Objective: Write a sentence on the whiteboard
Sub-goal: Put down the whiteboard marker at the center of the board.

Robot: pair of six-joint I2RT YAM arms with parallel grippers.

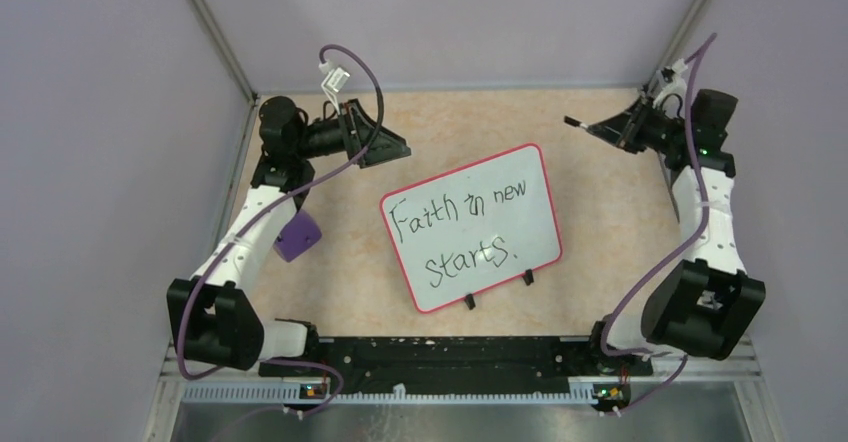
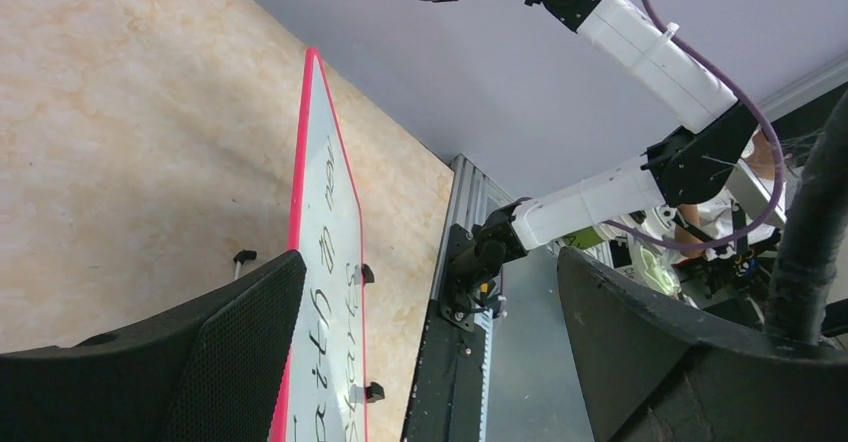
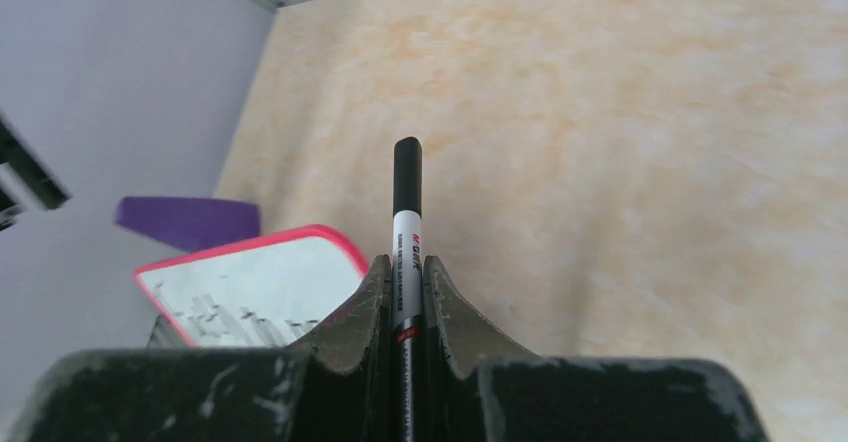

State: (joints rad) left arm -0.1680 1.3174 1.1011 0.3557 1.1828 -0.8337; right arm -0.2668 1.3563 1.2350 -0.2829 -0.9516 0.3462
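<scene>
Left gripper (image 1: 385, 144) jaws wide open, empty. Right gripper (image 3: 405, 282) jaws clamp marker (image 3: 407, 187), rear of barrel hidden. Whiteboard (image 1: 525, 217) sentence (image 1: 455, 230) in 2 lines; purple block (image 1: 297, 237) at 9 o'clock.

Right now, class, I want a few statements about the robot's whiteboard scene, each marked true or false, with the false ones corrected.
1. The right gripper is shut on a black marker. True.
2. The left gripper grips the whiteboard. False: its jaws stand wide open and empty, clear of the board.
3. The whiteboard is blank. False: the sentence fills two lines in black, reading about "Faith in new starts."
4. In the top view, a purple block lies left of the whiteboard, beside the left arm. True.
5. The marker touches the whiteboard. False: it is held near the table's far right corner, away from the board.
</scene>
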